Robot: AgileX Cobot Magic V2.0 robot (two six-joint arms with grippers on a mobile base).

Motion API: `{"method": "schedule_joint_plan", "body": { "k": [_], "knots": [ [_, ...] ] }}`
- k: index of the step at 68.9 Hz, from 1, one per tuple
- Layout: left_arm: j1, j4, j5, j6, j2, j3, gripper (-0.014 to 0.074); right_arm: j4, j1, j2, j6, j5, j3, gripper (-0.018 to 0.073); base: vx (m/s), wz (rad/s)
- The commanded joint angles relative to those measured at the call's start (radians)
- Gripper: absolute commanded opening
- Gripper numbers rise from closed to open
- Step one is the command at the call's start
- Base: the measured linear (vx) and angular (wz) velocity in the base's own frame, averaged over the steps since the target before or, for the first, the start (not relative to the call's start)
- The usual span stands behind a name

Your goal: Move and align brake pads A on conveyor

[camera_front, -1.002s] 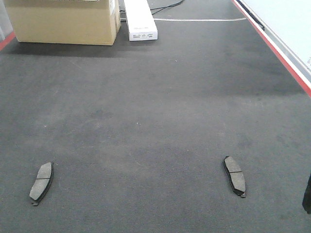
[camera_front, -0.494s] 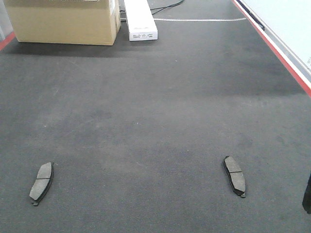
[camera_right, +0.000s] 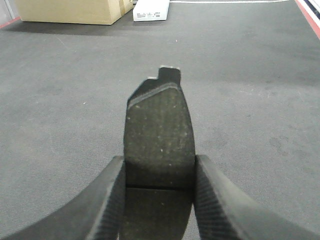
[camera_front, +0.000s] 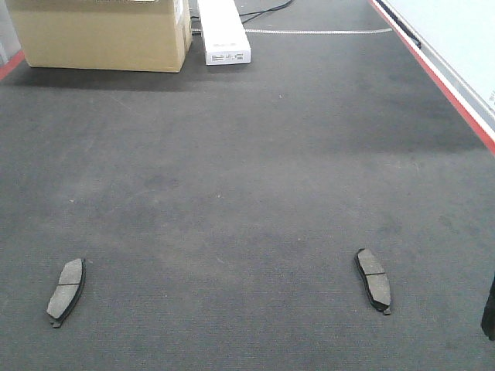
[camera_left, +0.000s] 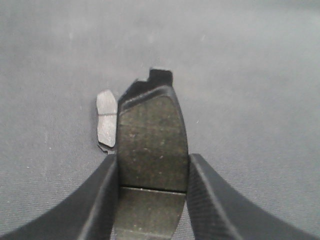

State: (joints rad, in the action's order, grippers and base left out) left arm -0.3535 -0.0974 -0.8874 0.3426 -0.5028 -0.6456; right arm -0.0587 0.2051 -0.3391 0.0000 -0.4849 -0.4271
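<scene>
My left gripper (camera_left: 152, 200) is clamped on one brake pad (camera_left: 152, 142), my right gripper (camera_right: 159, 200) on another (camera_right: 159, 137), each gripped across its width to set down straight; two more (camera_front: 66, 290) (camera_front: 373, 280) lie near the conveyor's (camera_front: 247, 154) near edge, left and right.

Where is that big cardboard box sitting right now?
In the front view the cardboard box sits at the far left end of the conveyor, right beside a white box, far from both brake pads lying near the camera.
</scene>
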Motion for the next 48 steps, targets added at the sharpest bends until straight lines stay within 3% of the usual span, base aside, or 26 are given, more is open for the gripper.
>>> {"method": "schedule_joint_plan", "body": {
  "k": [1,12,31,48],
  "knots": [
    [-0.004,-0.005,0.078,0.016,-0.139,-0.089,0.0004,0.005,-0.004,-0.006,0.000,0.101,-0.032,-0.0004,0.00,0.00],
    [-0.004,0.012,0.126,0.042,-0.367,-0.174,0.0009,0.005,-0.004,-0.006,0.000,0.097,-0.032,-0.0004,0.00,0.00],
    [-0.004,0.109,0.278,0.039,-0.733,-0.253,0.0021,0.005,-0.004,-0.006,0.000,0.097,-0.032,-0.0004,0.00,0.00],
    [-0.004,0.112,0.397,0.039,-0.971,-0.268,0.0032,0.005,-0.004,-0.006,0.000,0.097,-0.032,-0.0004,0.00,0.00]
  ]
}}
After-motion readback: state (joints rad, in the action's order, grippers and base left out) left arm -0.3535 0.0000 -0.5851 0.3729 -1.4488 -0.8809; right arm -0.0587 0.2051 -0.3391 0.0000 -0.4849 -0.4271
